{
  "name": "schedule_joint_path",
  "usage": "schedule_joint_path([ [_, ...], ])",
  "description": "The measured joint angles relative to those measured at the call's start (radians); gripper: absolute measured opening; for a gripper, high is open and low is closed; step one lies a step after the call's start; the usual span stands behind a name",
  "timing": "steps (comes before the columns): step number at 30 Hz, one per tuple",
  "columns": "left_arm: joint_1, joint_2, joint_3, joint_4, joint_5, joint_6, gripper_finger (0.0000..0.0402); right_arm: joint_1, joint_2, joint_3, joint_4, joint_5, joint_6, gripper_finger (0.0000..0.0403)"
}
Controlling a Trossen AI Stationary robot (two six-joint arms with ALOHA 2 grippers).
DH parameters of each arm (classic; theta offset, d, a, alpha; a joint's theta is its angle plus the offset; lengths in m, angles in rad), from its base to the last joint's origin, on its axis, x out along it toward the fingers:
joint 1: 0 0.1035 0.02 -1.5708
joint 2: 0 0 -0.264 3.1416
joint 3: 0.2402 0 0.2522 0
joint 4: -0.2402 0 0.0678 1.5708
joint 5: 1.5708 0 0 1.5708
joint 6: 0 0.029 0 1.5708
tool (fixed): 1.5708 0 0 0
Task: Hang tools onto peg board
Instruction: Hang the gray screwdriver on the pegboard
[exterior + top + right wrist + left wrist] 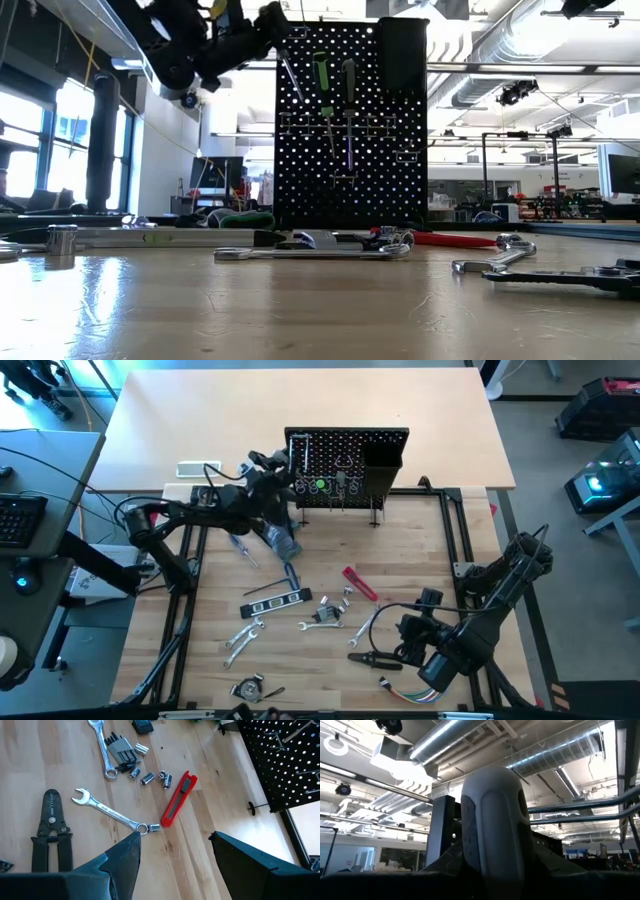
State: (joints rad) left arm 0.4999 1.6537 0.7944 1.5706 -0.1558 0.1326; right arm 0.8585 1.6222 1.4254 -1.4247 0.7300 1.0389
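Observation:
The black peg board [345, 455] stands upright at the table's far middle, with a black bin [400, 55] on its right side. A green-handled tool [321, 75] and a grey-handled one [347, 80] hang on it. My left gripper [272, 468] is raised in front of the board's left part, shut on a grey-handled tool [495, 835] with a thin metal shaft [290, 75]. My right gripper [415, 632] is open and empty, well above the table's near right. Its fingers [125, 860] stand apart above bare wood. My left gripper holds the tool by its thick grey handle [492, 860], which stands up between the two dark fingers. The tool is lifted clear of the table. Its shaft [292, 80] slants down beside the board's left columns; I cannot tell whether it touches the board.
Loose tools lie on the wood in front of the board: a black level [275, 601], silver wrenches [245, 635], a red tool [360, 584], black pliers [375, 658], small sockets [150, 777] and a wrench [107, 812]. Coloured wires [410, 690] lie at the near edge.

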Motion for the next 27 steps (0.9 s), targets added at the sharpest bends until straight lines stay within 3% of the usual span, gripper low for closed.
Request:
schedule_joint_path([
  [9, 0.006, 0.057, 0.000, -0.001, -0.015, 0.003, 0.0107, 0.000, 0.000, 0.000, 0.002, 0.009, 0.002, 0.0240],
  [27, 0.017, 0.056, 0.001, -0.028, -0.009, 0.043, 0.0107, -0.001, 0.000, 0.000, -0.003, 0.022, 0.000, 0.0240],
])
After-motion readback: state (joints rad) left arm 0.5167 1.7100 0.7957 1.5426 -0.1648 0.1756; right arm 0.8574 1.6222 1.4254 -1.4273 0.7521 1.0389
